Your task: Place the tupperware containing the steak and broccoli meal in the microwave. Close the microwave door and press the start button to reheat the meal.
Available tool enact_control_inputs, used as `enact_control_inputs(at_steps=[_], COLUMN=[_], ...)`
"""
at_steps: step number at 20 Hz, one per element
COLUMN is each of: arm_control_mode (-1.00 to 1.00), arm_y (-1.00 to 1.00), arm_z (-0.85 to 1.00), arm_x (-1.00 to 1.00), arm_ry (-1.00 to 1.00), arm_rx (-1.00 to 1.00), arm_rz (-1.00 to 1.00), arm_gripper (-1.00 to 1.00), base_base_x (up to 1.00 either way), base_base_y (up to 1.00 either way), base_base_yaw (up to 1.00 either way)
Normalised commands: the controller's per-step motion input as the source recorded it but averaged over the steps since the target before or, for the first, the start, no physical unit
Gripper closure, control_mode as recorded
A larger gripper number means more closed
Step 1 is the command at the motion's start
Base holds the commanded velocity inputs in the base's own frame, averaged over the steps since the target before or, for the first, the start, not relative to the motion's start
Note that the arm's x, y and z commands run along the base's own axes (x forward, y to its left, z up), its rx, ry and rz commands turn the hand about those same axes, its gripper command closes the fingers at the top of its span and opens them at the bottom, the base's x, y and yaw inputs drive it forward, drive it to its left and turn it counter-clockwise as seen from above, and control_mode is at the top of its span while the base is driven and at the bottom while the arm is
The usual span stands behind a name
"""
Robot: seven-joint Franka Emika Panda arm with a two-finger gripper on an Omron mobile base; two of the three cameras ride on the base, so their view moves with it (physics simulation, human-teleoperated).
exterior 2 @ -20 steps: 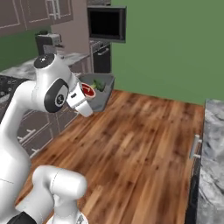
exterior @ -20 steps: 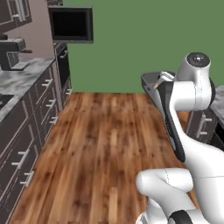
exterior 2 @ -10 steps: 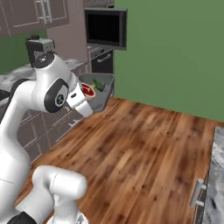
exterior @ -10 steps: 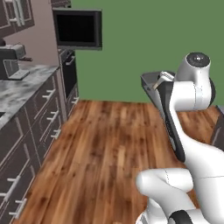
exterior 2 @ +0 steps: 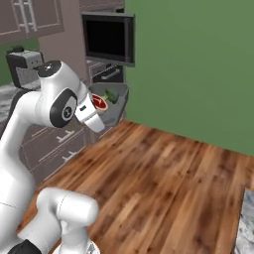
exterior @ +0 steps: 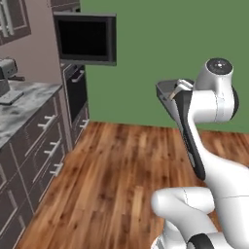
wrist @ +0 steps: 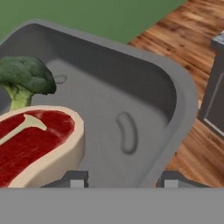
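Note:
I hold the grey tupperware [exterior 2: 118, 103] up in the air, level, with my gripper [exterior 2: 101, 107] shut on its near wall. In the hand view its rim [wrist: 183, 89] curves around a red steak [wrist: 35, 140] and a green broccoli floret [wrist: 24, 76] on the left; the right half of its floor is bare. My fingertips [wrist: 75, 179] sit at the near edge, the tupperware's wall between them. The microwave [exterior: 85, 39] hangs high on the left wall ahead, its black-windowed door [exterior 2: 108, 38] facing the room. From the left base the tupperware [exterior: 167, 93] pokes out behind my forearm.
Below the microwave stands an oven [exterior: 75, 92] with a horizontal handle. A marble counter [exterior: 22, 109] with drawers runs along the left, a coffee machine [exterior: 6, 73] on it. Wooden floor [exterior: 121, 165] stretches to the green wall. Another counter corner [exterior 2: 246, 230] is at the right.
The base has driven forward and turned, so the microwave and oven now look nearer and larger. The arm keeps the same pose with the tupperware still held.

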Motion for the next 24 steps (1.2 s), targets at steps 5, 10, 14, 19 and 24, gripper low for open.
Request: enact_control_inputs(at_steps=[5, 10, 14, 19, 24], arm_control_mode=[1.00, 1.00, 1.00, 1.00, 1.00], arm_y=[0.00, 0.00, 0.00, 0.00, 0.00], arm_z=[0.00, 0.00, 0.00, 0.00, 0.00], arm_x=[0.00, 0.00, 0.00, 0.00, 0.00], arm_ry=[0.00, 0.00, 0.00, 0.00, 0.00], arm_rx=[0.00, 0.00, 0.00, 0.00, 0.00], arm_rz=[0.00, 0.00, 0.00, 0.00, 0.00], arm_gripper=[1.00, 1.00, 1.00, 1.00, 1.00], base_base_x=[1.00, 1.00, 1.00, 0.98, 0.85], base_base_y=[-0.62, -0.56, -0.64, -0.69, -0.75], base_base_yaw=[0.14, 0.23, 0.27, 0.25, 0.25])
